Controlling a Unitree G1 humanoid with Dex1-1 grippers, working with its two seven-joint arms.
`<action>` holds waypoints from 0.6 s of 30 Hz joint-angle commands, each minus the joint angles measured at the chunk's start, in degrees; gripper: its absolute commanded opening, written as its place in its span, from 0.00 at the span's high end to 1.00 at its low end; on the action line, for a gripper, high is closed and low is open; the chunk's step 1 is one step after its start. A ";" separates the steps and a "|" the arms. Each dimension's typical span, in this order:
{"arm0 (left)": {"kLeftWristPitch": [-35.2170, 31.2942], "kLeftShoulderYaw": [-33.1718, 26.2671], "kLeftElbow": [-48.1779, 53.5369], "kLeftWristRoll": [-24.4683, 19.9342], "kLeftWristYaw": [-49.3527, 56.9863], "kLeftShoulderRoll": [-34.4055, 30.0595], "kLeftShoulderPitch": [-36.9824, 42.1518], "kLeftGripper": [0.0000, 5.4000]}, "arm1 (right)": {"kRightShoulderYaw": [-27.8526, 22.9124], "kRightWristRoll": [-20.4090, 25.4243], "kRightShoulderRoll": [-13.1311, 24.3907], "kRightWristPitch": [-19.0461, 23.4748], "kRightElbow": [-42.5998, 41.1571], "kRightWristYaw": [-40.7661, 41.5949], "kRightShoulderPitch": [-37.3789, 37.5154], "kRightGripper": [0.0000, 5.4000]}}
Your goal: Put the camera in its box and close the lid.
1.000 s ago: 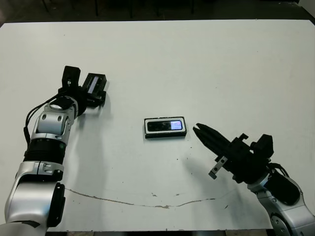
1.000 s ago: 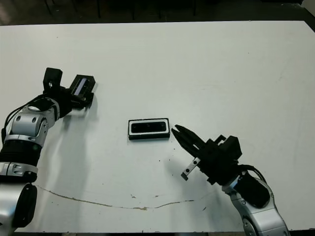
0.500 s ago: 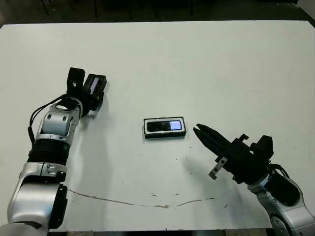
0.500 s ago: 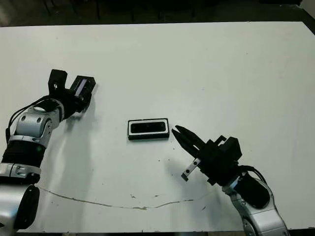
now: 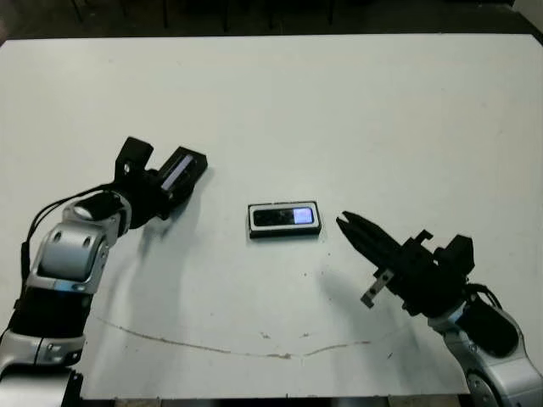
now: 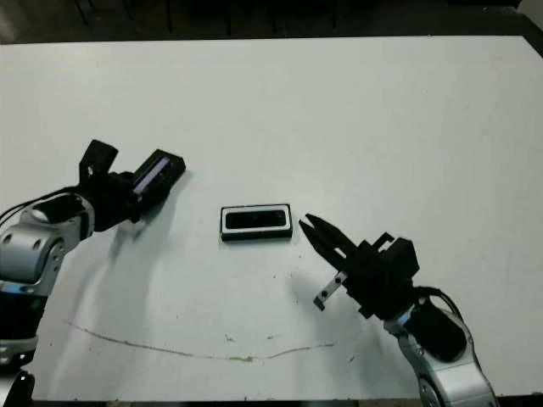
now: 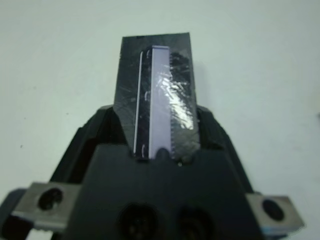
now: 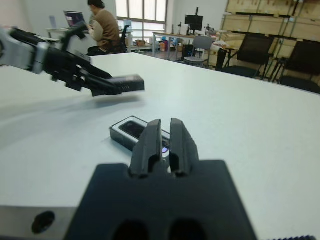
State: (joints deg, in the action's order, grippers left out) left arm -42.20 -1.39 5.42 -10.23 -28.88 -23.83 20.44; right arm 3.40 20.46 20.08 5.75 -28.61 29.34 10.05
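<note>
— Is the slim black camera bar (image 5: 284,217) boxed?
— Yes, inside the shallow white-lined box (image 5: 284,231), mid-bench.
— The lid?
— Left gripper (image 5: 166,183) grasps the black strip-topped lid (image 5: 180,170) low over the table, left of the box; right gripper (image 5: 349,229) clenched, empty.

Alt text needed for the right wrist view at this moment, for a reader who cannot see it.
The right gripper points, fingers nearly together, at the box on the white table, the camera lying inside. Beyond it, the left gripper holds the lid low over the table. A seated person and office furniture fill the background.
</note>
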 commanded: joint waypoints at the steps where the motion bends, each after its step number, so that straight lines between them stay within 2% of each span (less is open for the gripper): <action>1: 6.11 -1.91 0.36 -2.16 -4.88 -3.02 -1.35 0.49 | -1.99 1.41 -0.55 3.10 2.32 -1.65 -1.31 1.00; 4: 13.54 -2.04 -3.31 -3.86 -12.05 -5.64 0.44 0.49 | -3.19 0.34 -1.00 1.66 7.26 -2.26 -3.15 1.00; 6: 19.07 -1.22 -6.90 -4.16 -17.07 -7.08 2.25 0.49 | -3.63 -0.96 -1.07 -1.02 11.17 -1.80 -4.69 1.00; 8: 22.53 -0.27 -10.12 -4.44 -21.52 -8.11 4.19 0.49 | -3.96 -2.30 -0.65 -2.59 14.25 -1.50 -6.02 1.00; 9: 23.94 0.47 -12.14 -4.64 -24.25 -8.51 5.45 0.49 | -4.24 -1.94 -0.86 -1.61 14.46 -1.99 -6.28 1.00; 12: 27.21 2.70 -17.50 -4.91 -31.17 -8.98 8.79 0.49 | -4.78 -1.36 -1.57 -4.25 16.72 -0.67 -7.34 1.00; 18: 27.95 7.54 -22.98 -4.15 -39.23 -8.57 13.15 0.49 | -5.52 -0.69 -0.97 -0.33 15.06 -1.46 -7.48 1.00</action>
State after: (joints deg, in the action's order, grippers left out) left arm -13.95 4.76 -16.15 -15.37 -66.75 -31.85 32.98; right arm -1.65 19.54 18.68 3.55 -13.16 28.23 2.02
